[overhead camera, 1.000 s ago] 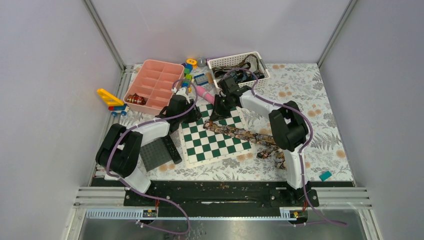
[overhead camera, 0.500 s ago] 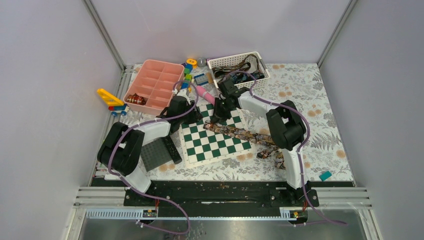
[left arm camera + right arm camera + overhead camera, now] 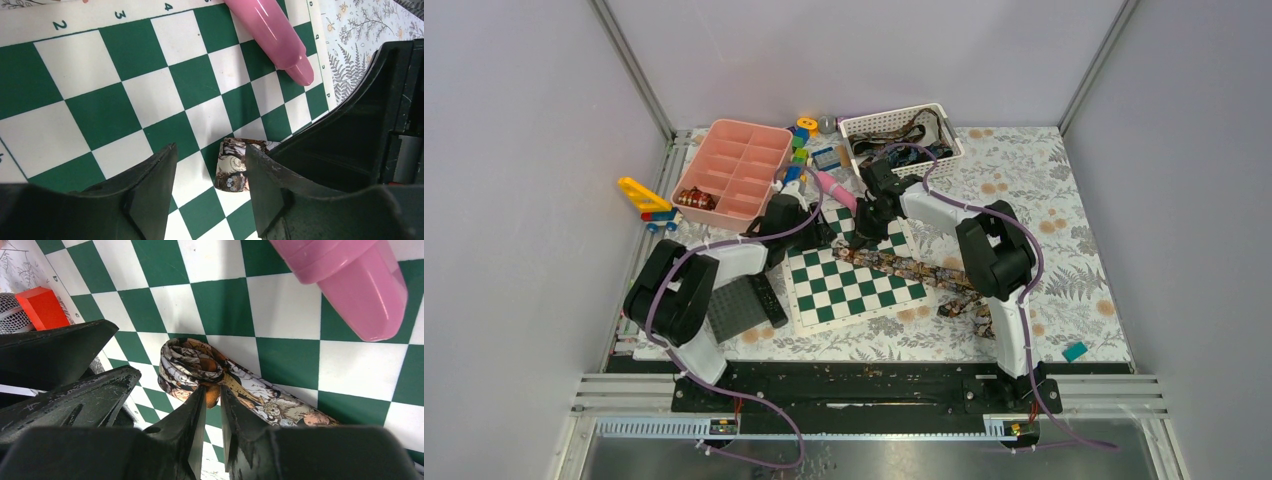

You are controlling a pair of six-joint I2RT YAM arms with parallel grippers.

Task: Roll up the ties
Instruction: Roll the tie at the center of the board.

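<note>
**Overhead and wrist views of the table [image 3: 1064, 230].** A green-and-white chessboard [image 3: 854, 290] is laid at the middle of the table, slightly toward the near edge. The tie [image 3: 914, 268], patterned in brown, tan and black, is stretched slantwise from the far half of the chessboard toward the table's near right corner. Its loose end is bunched off the board there, beside the right arm. The other end is wound into a small coil [image 3: 187, 365], which rests on the board's squares.

The right tool [image 3: 212, 396] is set narrow, and a fold of the tie just beside the coil is pinched between its fingers. The left tool [image 3: 210, 185] is held with its fingers apart, and nothing is gripped between them. The coil is seen just beyond its tips, close to the finger [image 3: 265, 195] nearer the right tool. Whether that finger is touched by the coil cannot be told.

The two tools are positioned close together over the far half of the board, the left tool on the side toward the table's left edge. A pink cylinder [image 3: 360, 285] is seen lying on the board on the far side of the coil, apart from it. A red block [image 3: 42, 307] is seen past the left tool, off the board. A pink compartment tray [image 3: 734, 168] and a white basket [image 3: 902, 135] are placed along the table's far edge.
</note>
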